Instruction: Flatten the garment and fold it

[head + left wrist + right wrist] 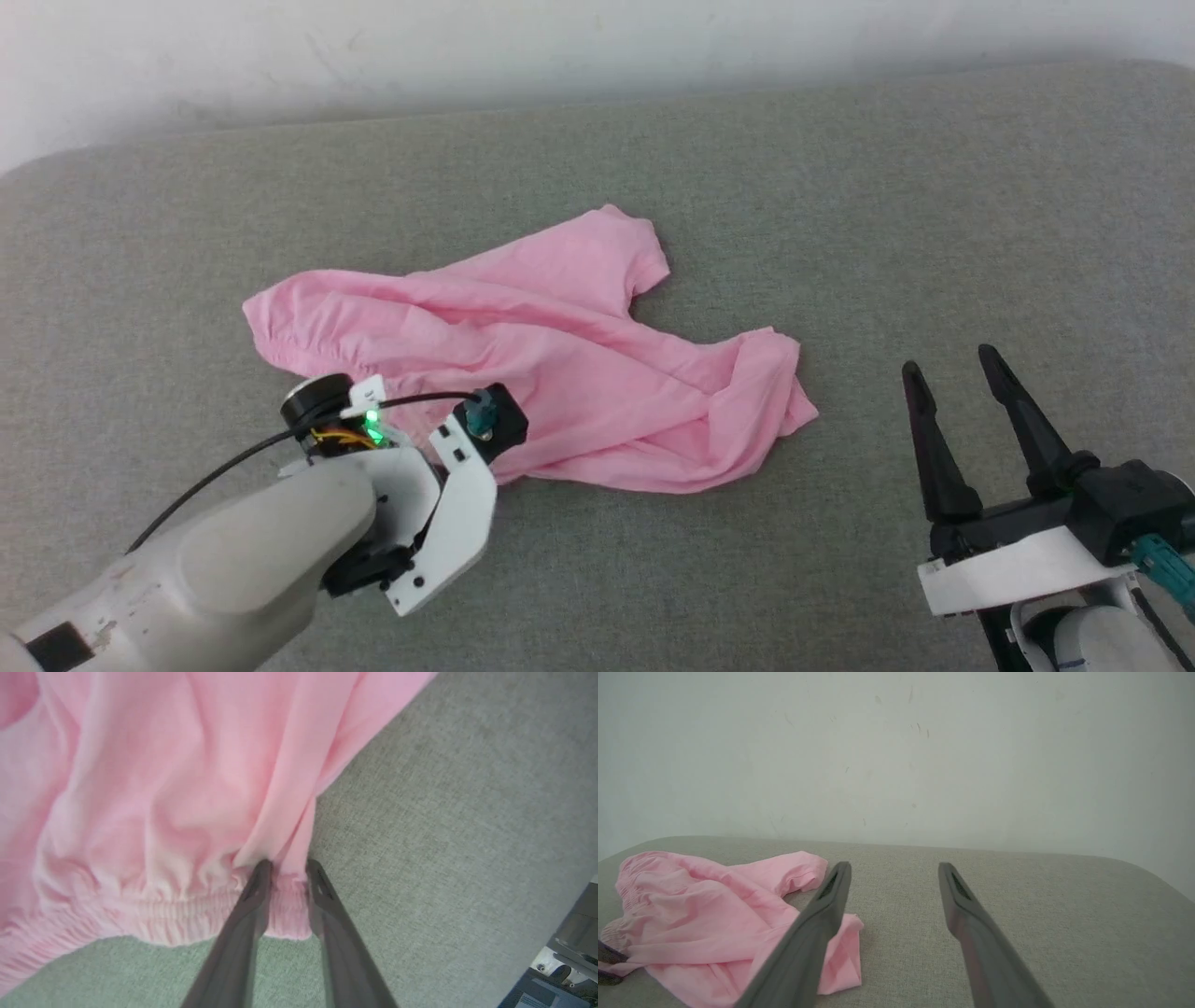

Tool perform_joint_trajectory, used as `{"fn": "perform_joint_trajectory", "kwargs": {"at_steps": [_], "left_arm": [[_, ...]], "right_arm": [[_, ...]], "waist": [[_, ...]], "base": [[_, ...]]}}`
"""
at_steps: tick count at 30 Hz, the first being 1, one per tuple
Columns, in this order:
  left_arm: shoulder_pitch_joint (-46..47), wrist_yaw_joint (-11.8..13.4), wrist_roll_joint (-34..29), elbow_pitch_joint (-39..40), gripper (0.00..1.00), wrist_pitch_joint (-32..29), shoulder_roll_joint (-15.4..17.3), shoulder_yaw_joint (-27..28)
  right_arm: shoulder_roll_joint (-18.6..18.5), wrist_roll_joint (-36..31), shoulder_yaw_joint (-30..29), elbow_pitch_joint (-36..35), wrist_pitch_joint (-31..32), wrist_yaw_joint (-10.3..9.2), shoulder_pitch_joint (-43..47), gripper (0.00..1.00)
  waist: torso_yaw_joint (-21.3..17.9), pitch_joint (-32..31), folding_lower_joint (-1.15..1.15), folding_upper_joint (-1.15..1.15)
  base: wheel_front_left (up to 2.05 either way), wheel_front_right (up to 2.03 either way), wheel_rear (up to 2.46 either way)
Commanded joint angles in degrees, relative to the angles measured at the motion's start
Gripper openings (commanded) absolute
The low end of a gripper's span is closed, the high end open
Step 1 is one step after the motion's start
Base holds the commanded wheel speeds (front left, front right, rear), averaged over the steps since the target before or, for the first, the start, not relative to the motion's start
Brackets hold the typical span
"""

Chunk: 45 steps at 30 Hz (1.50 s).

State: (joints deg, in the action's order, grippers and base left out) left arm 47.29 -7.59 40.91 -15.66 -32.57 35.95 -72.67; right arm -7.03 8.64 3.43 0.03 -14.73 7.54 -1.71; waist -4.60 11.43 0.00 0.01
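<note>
Shorts [560, 373] [163, 788] [700, 905]: pink, crumpled, lying mid-desk [934, 187], neither flattened nor folded. The gathered waistband [154, 914] is seen at the robot's left end. One leg opening is turned toward the far side, the other toward the right.

Left jaws: half open and closing on the waistband edge, with cloth between the two fingers [254, 896]. The left wrist [411, 485] is held over the near left part of the shorts.

Right jaws: released, fingers [934, 448] spread. They are held over bare desk to the right of the shorts, apart from the cloth.

A pale wall [560, 47] is seen behind the desk.
</note>
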Motion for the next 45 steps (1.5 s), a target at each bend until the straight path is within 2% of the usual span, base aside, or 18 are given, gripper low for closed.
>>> {"fn": "perform_joint_trajectory", "kwargs": {"at_steps": [1,6,11,15,20,21,22,26,28,32,35,37,39,41,43,45], "left_arm": [[-1.7,0.1,0.8,0.6,0.00,2.2,1.8,-0.7],[-1.1,0.1,4.9,4.0,0.00,13.2,6.6,1.8],[-7.3,1.7,7.3,7.3,0.00,15.5,11.6,1.8],[-14.6,3.1,8.4,8.1,0.00,15.3,12.6,0.7],[-21.6,4.8,9.0,8.4,0.00,15.5,11.5,0.0],[-22.2,5.7,8.9,8.2,0.38,16.5,11.3,0.2],[-22.4,6.8,8.8,8.0,1.00,18.0,11.0,0.9],[-22.5,10.0,8.7,9.4,1.00,24.9,10.0,4.4],[-22.2,10.6,8.3,10.4,1.00,26.9,9.9,5.3],[-21.3,15.9,6.7,15.2,1.00,35.3,9.4,10.3],[-21.4,22.1,4.5,16.2,1.00,43.2,8.4,14.6],[-21.7,26.8,2.1,15.3,1.00,46.4,6.8,17.7],[-22.4,31.5,-2.1,14.3,1.00,47.4,5.5,20.1],[-23.7,35.8,-5.7,15.5,1.00,47.5,2.4,25.0],[-26.8,38.6,-9.2,17.0,1.00,47.5,-0.7,30.5],[-30.1,40.0,-12.6,17.8,1.00,47.5,-3.1,35.2]], "right_arm": [[0.4,0.0,-0.3,0.1,-0.3,-0.05,-0.1,1.00],[0.4,-0.1,-1.2,-0.2,-0.3,-0.05,1.3,1.00],[0.5,0.0,-1.9,-0.3,-0.3,-0.05,2.8,1.00],[0.5,0.3,-1.7,0.1,-0.3,-0.05,3.5,1.00],[0.3,0.5,-2.1,1.4,-0.3,-0.05,4.7,1.00],[0.2,0.5,-2.2,1.5,-0.3,-0.05,5.0,1.00],[0.2,0.6,-2.3,1.6,-0.3,-0.05,5.2,1.00],[-0.4,0.5,-2.5,1.9,-0.3,-0.05,5.8,1.00],[-0.8,0.3,-2.5,1.8,-0.3,-0.05,5.6,1.00],[-3.3,-0.3,-1.8,0.9,-0.3,-0.05,3.6,1.00],[-6.2,-1.0,-0.7,0.7,-0.3,-0.05,0.4,1.00],[-8.6,-1.1,0.7,1.3,-0.3,-0.05,-2.2,1.00],[-11.8,-1.0,3.6,3.3,-0.2,-0.05,-5.1,1.00],[-15.0,0.4,6.9,5.2,1.6,-0.05,-8.6,1.00],[-18.3,3.0,11.1,6.6,4.7,-0.05,-12.4,1.00],[-21.8,6.6,16.4,7.9,9.1,-0.05,-16.4,1.00]], "waist": [[0.9,-1.0,0.00,-0.01],[2.3,-2.6,0.00,-0.01],[3.8,-3.5,0.00,-0.01],[4.0,-4.2,0.00,-0.01],[4.1,-5.4,0.00,-0.01],[4.2,-5.6,0.00,-0.01],[4.3,-5.8,0.00,-0.01],[5.4,-7.2,0.00,-0.01],[5.7,-7.6,0.00,-0.01],[7.2,-8.5,0.00,-0.01],[8.0,-8.5,0.00,-0.01],[8.5,-8.5,0.00,-0.01],[8.8,-8.3,0.00,-0.01],[9.3,-7.9,0.00,-0.01],[9.5,-7.5,0.00,-0.01],[9.8,-7.0,0.00,-0.01]], "base": [[0.00,0.00,0.00],[0.00,0.00,0.00],[0.00,0.00,0.00],[0.00,0.00,0.00],[0.00,0.00,0.00],[0.00,0.00,0.00],[0.00,0.00,0.00],[0.00,0.00,0.00],[0.00,0.00,0.00],[0.00,0.00,0.00],[0.00,0.00,0.00],[0.00,0.00,0.00],[0.00,0.00,0.00],[0.00,0.00,0.00],[0.00,0.00,0.00],[0.00,0.00,0.00]]}}
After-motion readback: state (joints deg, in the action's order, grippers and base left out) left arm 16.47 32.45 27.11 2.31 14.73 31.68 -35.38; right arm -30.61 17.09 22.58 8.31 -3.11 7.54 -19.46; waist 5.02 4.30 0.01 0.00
